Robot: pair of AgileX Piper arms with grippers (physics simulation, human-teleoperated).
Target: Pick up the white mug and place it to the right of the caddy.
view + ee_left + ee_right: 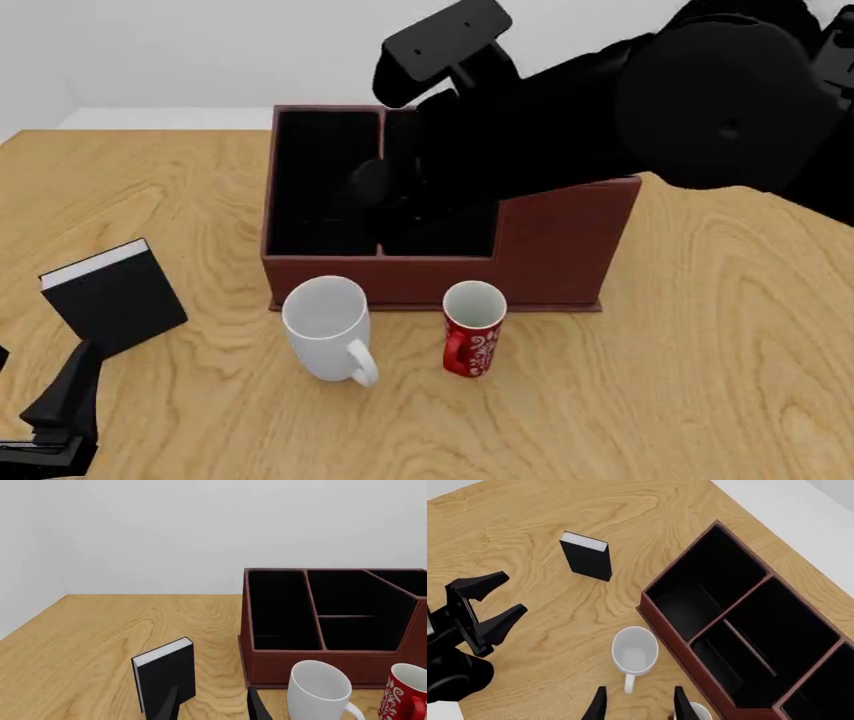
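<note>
Currently the white mug stands upright on the table, just in front of the caddy, handle toward the camera, with the red mug close on its right. Right gripper hovers above the white mug, fingers spread, holding nothing. Left gripper is low beside the black book — also parted, empty.

Risks, as I judge them:
- Fingers coming down could clip the red mug — the gap is narrow.
- Glossy rim may slip if pinched off-centre.
- Carrying it rightward means clearing the red mug and the caddy's tall end.

Containers: white mug empty inside; caddy compartments show only black lining; red mug's contents can't be made out.
</note>
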